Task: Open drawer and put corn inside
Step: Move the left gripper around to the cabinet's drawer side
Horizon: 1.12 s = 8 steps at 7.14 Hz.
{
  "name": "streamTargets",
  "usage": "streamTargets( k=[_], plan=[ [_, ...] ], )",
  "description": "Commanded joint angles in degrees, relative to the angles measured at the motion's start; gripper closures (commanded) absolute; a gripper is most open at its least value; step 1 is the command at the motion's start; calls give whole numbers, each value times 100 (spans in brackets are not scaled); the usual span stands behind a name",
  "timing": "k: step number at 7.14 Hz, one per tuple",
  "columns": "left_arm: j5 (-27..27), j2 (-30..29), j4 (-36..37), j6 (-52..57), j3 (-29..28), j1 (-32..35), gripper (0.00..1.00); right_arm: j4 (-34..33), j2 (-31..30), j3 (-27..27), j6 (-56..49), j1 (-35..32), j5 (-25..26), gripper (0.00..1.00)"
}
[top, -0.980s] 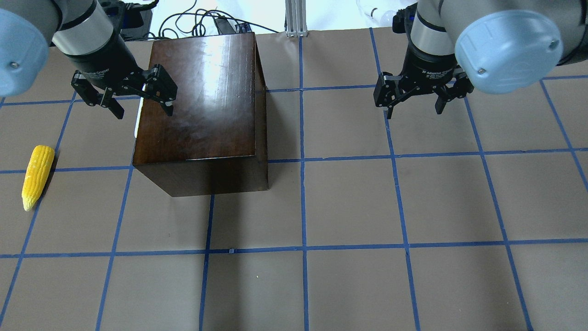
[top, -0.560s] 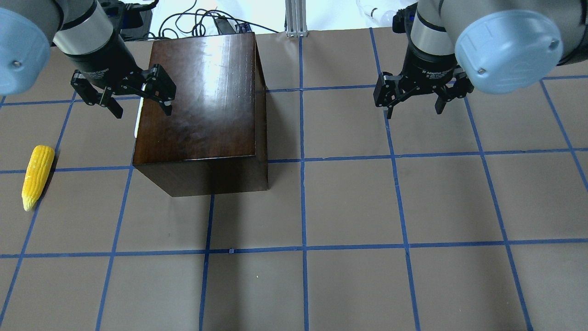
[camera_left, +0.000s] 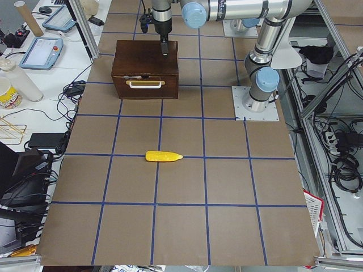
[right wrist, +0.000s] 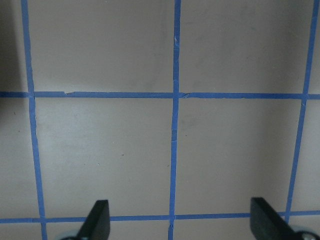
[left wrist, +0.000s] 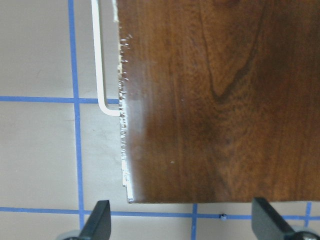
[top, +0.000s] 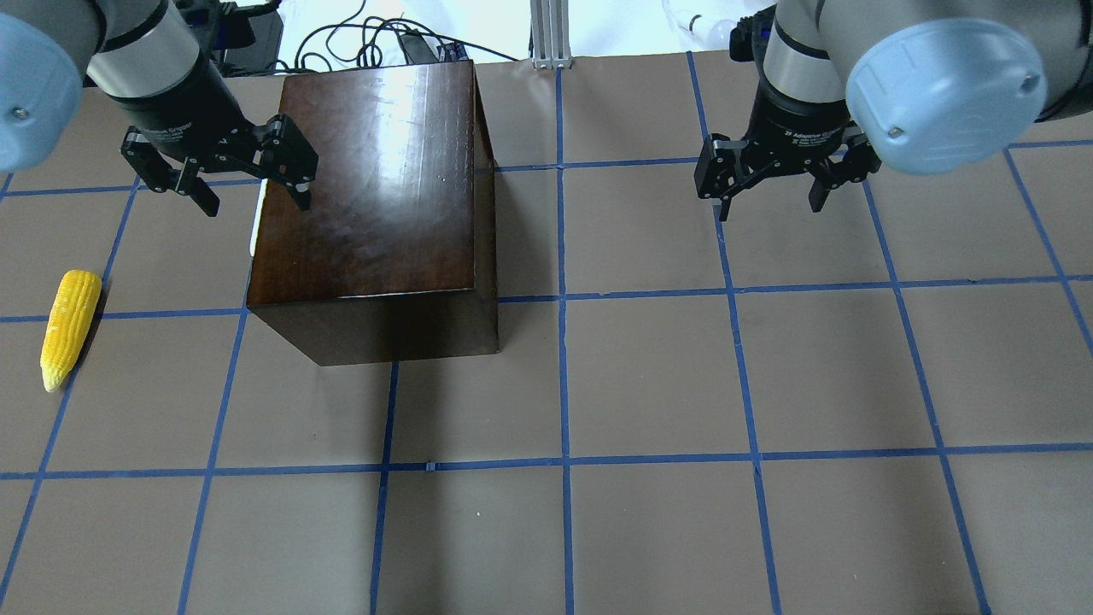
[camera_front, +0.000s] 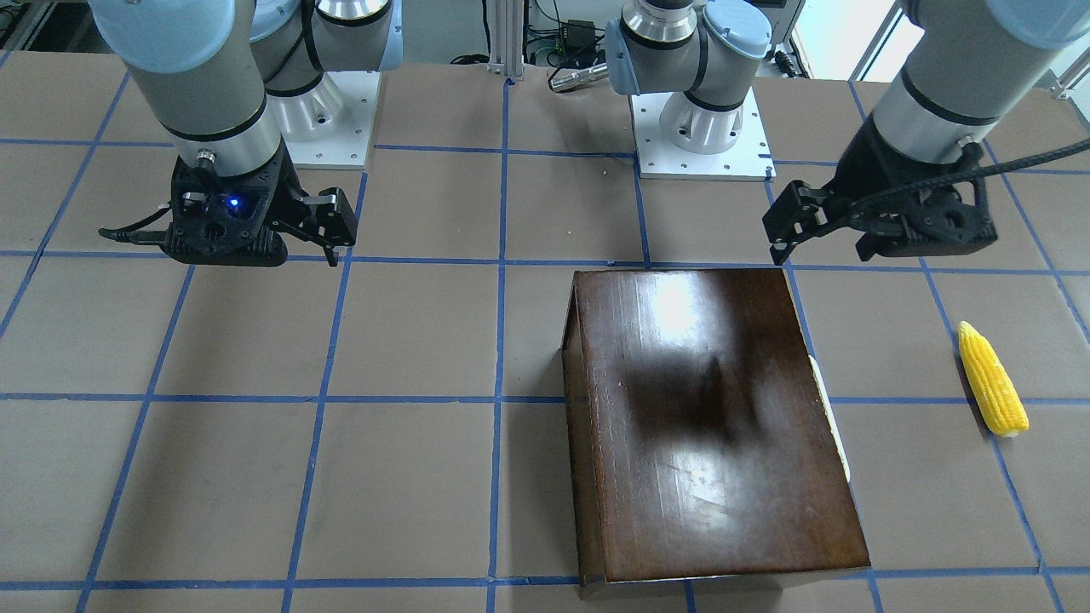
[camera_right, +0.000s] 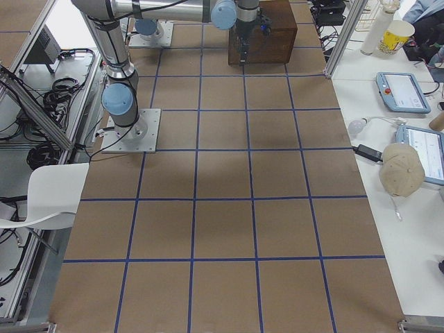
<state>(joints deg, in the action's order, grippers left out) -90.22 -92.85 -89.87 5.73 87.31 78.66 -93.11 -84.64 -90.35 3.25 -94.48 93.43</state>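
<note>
The left claw (top: 254, 201), fingers spread wide, hangs over the box's (top: 367, 179) left top edge, one finger above the lid and one above bare table (top: 649, 376). The corn (top: 68, 329) lies well apart on the table farther left, and the right claw (top: 768, 207), also spread, hovers over open table well right of the box. From the left end, the drawer (camera_left: 127, 90) sits shut and flush, with open table between its handle (camera_left: 146, 84) and the corn. The left wrist view shows the box's corner between the fingertips.
</note>
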Motion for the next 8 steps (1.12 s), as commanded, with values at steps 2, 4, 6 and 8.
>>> streamTargets(
  k=[2, 4, 6, 8],
  plan=[
    [224, -214, 224, 1066, -239, -1104, 0, -5, -8, 0, 0, 0, 9, 0],
    [363, -486, 363, 1665, -275, -1343, 0, -5, -8, 0, 0, 0, 9, 0],
    [932, -838, 548, 1791, -214, -1432, 0, -5, 0, 0, 0, 0, 0, 0],
    [1111, -1242, 988, 1791, -83, -1423, 0, 4, 0, 0, 0, 0, 0, 0]
  ],
)
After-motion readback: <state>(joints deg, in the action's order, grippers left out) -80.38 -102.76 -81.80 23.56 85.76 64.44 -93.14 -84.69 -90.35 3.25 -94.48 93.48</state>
